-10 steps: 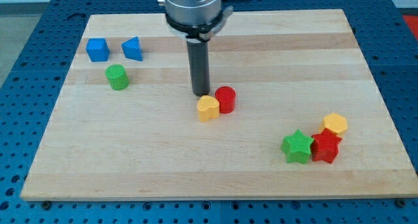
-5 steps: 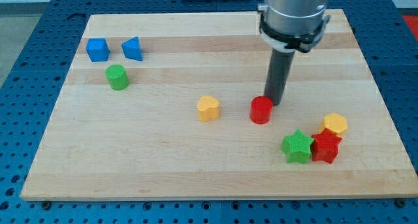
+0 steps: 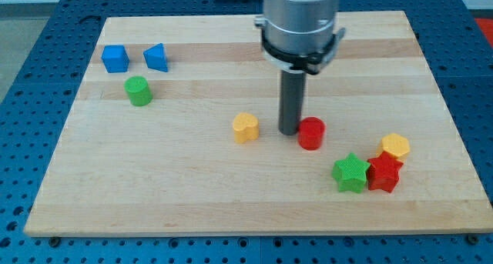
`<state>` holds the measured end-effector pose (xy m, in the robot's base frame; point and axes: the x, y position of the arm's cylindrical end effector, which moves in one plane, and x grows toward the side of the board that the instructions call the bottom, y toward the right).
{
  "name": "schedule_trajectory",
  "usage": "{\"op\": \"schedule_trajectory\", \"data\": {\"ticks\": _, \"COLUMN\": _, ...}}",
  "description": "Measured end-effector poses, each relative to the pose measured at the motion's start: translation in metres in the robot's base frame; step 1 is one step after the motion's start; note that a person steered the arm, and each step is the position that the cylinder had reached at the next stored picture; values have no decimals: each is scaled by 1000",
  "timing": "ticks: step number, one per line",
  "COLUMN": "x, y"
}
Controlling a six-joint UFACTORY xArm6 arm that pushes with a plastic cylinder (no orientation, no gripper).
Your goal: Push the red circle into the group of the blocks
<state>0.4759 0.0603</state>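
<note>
My tip (image 3: 290, 132) is bare rod, nothing held, pressed against left side of red circle (image 3: 311, 133). Circle sits mid-board, right of yellow block (image 3: 246, 128). Group lies right and nearer: green star (image 3: 350, 173), red star (image 3: 384, 174), yellow hexagon (image 3: 395, 146). I judge push must go right and toward near edge.

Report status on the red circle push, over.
My tip down at the red circle's left edge, seemingly touching. Circle short of the group: green star, red star, yellow hexagon. Nothing between them.
</note>
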Motion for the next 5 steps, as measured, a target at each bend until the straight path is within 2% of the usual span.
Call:
{"op": "schedule_trajectory", "data": {"ticks": 2, "x": 20, "y": 50}}
{"op": "schedule_trajectory", "data": {"ticks": 3, "x": 20, "y": 35}}
{"op": "schedule_trajectory", "data": {"ticks": 4, "x": -4, "y": -22}}
{"op": "schedule_trajectory", "data": {"ticks": 5, "x": -27, "y": -55}}
